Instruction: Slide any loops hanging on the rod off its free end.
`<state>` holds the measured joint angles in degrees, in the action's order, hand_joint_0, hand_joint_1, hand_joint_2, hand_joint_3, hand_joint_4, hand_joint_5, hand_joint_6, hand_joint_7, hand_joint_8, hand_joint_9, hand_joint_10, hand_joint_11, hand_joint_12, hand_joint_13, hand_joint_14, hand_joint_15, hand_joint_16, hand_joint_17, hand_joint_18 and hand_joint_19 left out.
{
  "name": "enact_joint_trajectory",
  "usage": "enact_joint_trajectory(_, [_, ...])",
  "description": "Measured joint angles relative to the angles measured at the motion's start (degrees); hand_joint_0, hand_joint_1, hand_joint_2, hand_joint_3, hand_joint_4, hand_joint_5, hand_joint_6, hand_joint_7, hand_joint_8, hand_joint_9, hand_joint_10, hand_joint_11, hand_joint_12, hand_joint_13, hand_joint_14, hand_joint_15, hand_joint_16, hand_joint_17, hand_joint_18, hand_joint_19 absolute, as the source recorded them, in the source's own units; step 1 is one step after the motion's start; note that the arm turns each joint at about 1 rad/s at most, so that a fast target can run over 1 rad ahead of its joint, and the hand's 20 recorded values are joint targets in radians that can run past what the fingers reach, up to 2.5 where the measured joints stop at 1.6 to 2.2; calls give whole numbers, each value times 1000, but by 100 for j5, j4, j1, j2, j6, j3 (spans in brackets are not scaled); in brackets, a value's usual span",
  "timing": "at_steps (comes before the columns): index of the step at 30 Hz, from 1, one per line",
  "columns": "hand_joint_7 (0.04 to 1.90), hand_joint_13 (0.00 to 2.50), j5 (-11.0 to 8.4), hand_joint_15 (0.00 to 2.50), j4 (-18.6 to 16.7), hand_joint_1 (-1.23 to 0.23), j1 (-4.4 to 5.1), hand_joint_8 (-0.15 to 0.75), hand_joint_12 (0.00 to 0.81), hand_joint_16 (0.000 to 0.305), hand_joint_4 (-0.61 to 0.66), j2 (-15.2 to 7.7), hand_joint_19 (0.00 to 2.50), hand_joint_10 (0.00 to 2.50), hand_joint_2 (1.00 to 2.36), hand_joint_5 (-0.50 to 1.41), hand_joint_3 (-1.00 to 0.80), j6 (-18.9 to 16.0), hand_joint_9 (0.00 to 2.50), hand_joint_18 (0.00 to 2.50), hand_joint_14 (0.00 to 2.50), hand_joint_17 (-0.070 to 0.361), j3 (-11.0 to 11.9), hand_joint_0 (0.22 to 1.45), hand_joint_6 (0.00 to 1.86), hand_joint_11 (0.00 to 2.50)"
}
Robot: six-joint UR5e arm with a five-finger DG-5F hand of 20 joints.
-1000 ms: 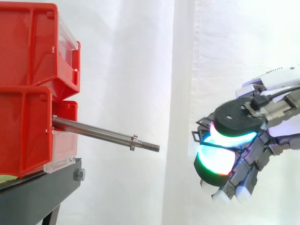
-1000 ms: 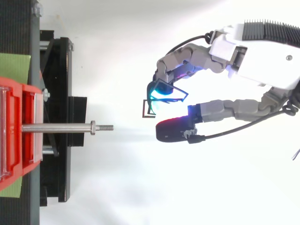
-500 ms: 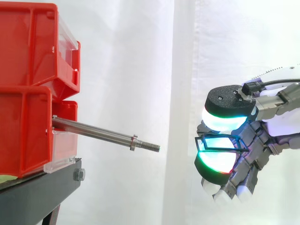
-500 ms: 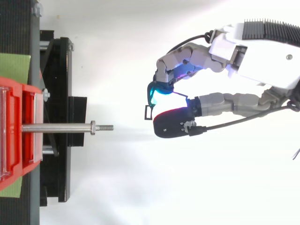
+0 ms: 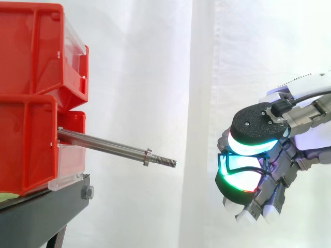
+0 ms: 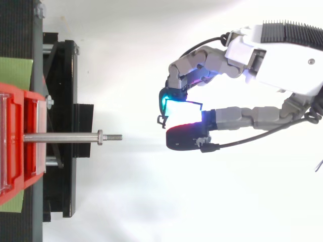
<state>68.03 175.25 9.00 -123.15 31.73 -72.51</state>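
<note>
Loop is off the rod, held in the hand

The bare rod (image 5: pixel 108 146) sticks out from the red bins (image 5: pixel 31 103). The hand (image 5: pixel 257 129) hangs well apart from its free end, fingers pinched on a thin dark loop (image 6: pixel 162 121). The job looks done; next, I think, is letting go.

Side view: camera beside the work, about level with the rod (image 5: pixel 103 146), facing across it toward the white curtain (image 5: pixel 207 62). Set close. Red bins (image 5: pixel 31 103) and black stand (image 5: pixel 41 206) sit at the left edge, and the hand (image 5: pixel 289 155) enters from the right.

Top view: camera overhead, facing straight down, a little farther back. The bins are again at the left edge, the rod runs left to right, and the arm comes in from the right.

Shared ground: bin fronts, stand, the whole rod, the gap past its free end, and the hand pinching a thin dark loop (image 6: pixel 161 120).
</note>
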Motion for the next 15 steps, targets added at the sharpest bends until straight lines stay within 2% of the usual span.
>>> enact_joint_trajectory(2, [997, 777, 0, 156, 0, -765, -1, 357, 375, 57, 269, 1, 367, 9, 1012, -199, -341, 0, 775, 837, 5, 127, 0, 678, 882, 420])
enact_joint_trajectory(4, [996, 776, 0, 156, 0, -755, -1, 357, 374, 56, 270, 1, 372, 9, 1011, -198, -347, 0, 779, 836, 7, 127, 0, 665, 885, 418])
enact_joint_trajectory(11, [1137, 791, 0, 165, 0, -593, -2, 365, 377, 57, 279, 1, 408, 11, 1013, -174, -332, 0, 834, 849, 5, 127, 0, 626, 889, 392])
enact_joint_trajectory(15, [1159, 784, -6, 173, 0, -509, -3, 365, 375, 57, 261, 1, 427, 9, 1014, -166, -299, 0, 833, 841, 5, 129, 0, 612, 889, 381])
